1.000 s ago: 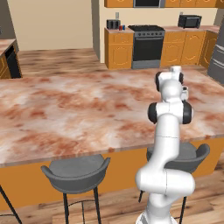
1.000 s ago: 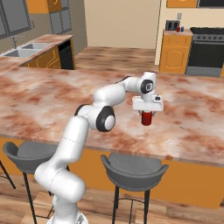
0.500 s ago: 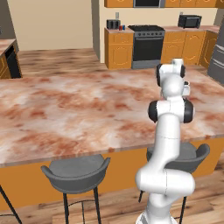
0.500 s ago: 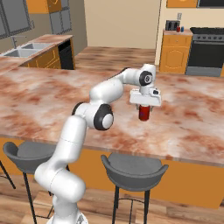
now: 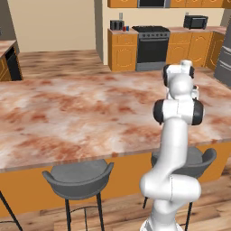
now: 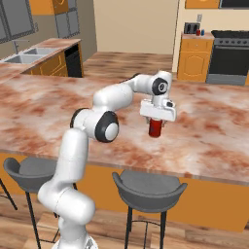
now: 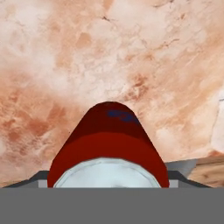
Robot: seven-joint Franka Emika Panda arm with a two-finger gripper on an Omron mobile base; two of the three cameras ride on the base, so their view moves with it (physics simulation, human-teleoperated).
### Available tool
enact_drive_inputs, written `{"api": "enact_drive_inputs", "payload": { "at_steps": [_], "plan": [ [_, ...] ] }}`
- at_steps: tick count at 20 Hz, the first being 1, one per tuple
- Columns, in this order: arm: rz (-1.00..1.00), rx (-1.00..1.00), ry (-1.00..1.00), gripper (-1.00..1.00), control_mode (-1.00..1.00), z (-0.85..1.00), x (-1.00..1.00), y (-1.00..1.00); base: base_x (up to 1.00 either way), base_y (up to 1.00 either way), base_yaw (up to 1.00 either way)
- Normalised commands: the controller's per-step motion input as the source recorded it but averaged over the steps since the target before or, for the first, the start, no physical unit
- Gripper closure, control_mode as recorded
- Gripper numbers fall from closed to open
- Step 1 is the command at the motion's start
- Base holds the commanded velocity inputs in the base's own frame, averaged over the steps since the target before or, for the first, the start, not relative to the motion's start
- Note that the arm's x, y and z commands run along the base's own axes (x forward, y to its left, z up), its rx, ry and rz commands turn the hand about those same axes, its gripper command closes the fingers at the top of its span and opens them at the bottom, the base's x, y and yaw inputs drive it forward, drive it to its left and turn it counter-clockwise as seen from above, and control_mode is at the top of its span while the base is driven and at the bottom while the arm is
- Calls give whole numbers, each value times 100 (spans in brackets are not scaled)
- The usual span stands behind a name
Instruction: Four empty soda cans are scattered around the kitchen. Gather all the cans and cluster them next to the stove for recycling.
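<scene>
A small red cylindrical soda can with a silver top point(image 6: 155, 127) is being gripped by the white arm's two-finger gripper point(image 6: 156, 122) and carried just above the mottled pink-brown marble island counter point(image 6: 214, 131). One gathering step is judged to be under way. Next, the can is to be driven to the black steel-fronted stove point(image 5: 152, 43), well apart across the wooden floor, and set beside it.

A red soda can point(image 6: 155, 127), silver-topped and upright, hangs just above the marbled island counter point(image 6: 214, 131).
</scene>
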Motion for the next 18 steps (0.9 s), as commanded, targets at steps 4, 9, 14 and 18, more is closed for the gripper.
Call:
{"api": "enact_drive_inputs", "payload": {
  "at_steps": [4,9,14,18],
  "plan": [
    [-3,-15,-21,100,-100,-4,-88,52,0,0,0],
    [-4,-11,-25,100,-100,12,-65,74,0,0,0],
    [0,-4,-20,100,-100,39,-43,60,0,0,0],
    [1,0,-6,100,-100,59,-28,34,0,0,0]
  ]
}}
